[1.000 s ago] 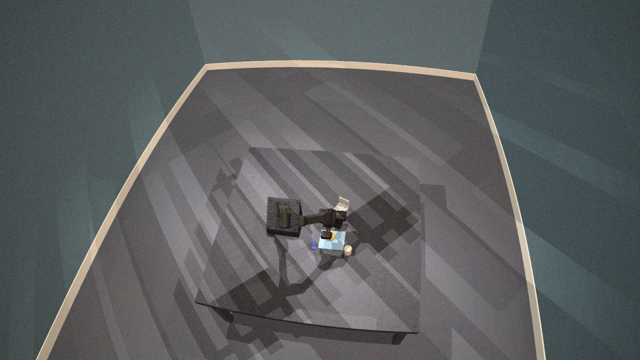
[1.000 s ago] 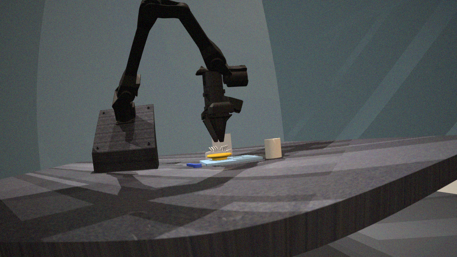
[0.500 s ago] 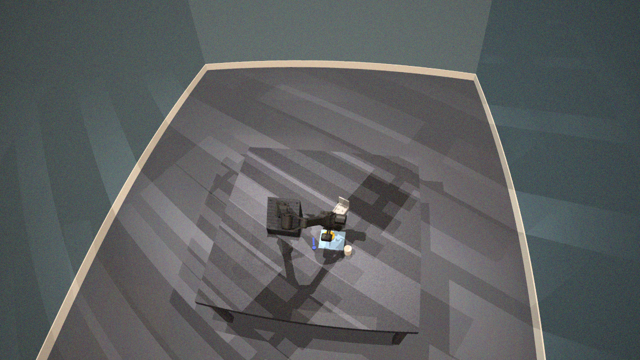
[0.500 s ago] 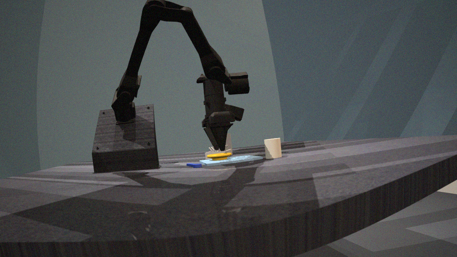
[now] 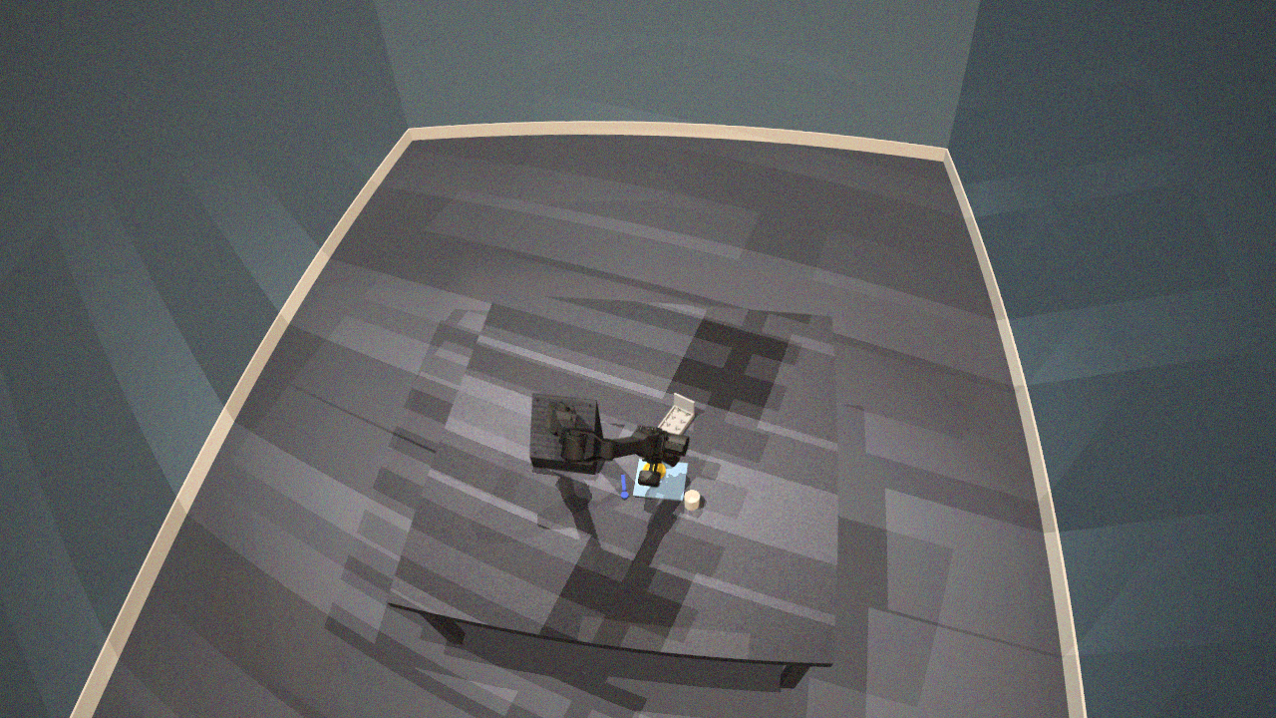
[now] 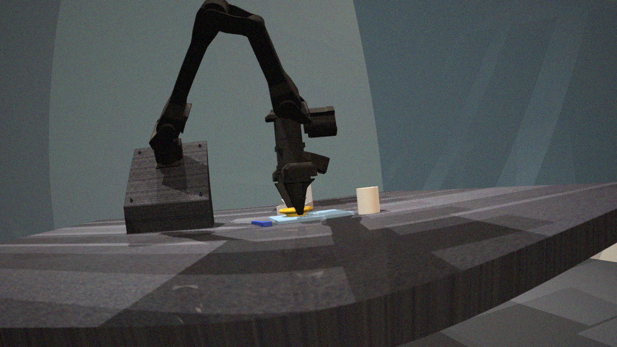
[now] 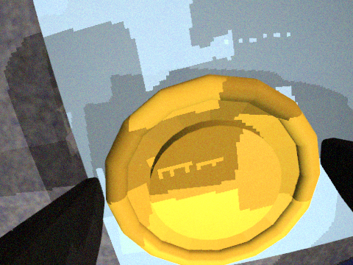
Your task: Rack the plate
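Note:
The yellow plate (image 5: 661,469) (image 6: 285,210) (image 7: 209,221) lies flat, face up, on a light blue board (image 5: 671,490) (image 6: 334,214) (image 7: 165,22). My gripper (image 6: 300,212) (image 7: 213,170) is open and points down over the plate, its fingertips low, close to the height of the rim. In the wrist view one finger shows just left of the rim and the other just right of it. A narrow gap shows beside each. The cream dish rack (image 5: 677,419) (image 6: 309,199) stands behind the board, partly hidden by the arm in the top view and by the gripper and plate in the exterior view.
A cream cylinder (image 5: 692,501) (image 6: 368,200) stands by the board's right corner. A blue spoon-like item (image 5: 623,485) (image 6: 261,223) lies left of the board. The arm's dark base block (image 5: 565,436) (image 6: 168,190) stands further left. The rack has a tall end panel.

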You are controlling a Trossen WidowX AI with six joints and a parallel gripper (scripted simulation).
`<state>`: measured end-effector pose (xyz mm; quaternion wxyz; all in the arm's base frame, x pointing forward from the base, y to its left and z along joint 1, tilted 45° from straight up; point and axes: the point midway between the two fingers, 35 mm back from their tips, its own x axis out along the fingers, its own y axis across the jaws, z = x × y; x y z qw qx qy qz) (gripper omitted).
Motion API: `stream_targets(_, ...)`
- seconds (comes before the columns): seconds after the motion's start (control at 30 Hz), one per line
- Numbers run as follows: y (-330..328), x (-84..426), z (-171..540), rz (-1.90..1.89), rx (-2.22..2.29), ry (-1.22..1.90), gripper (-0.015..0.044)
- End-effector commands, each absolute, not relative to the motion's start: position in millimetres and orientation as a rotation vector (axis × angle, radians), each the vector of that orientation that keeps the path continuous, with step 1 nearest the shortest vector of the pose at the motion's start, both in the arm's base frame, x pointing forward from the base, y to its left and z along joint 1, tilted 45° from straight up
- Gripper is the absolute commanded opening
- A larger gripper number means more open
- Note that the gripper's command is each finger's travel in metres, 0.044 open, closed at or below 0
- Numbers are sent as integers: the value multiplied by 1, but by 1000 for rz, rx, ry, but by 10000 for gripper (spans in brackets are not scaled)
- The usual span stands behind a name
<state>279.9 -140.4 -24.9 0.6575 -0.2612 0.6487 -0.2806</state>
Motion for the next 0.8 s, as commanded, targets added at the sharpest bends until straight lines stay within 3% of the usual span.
stream_targets(0.0,-141,279,-27,-629,-594,1472,387)
stream_targets(0.2,-141,279,-27,-629,-594,1472,386)
stream_targets(0.53,-141,279,-27,-629,-594,1472,319)
stream_targets(0.77,-124,286,-14,-620,-586,1473,136)
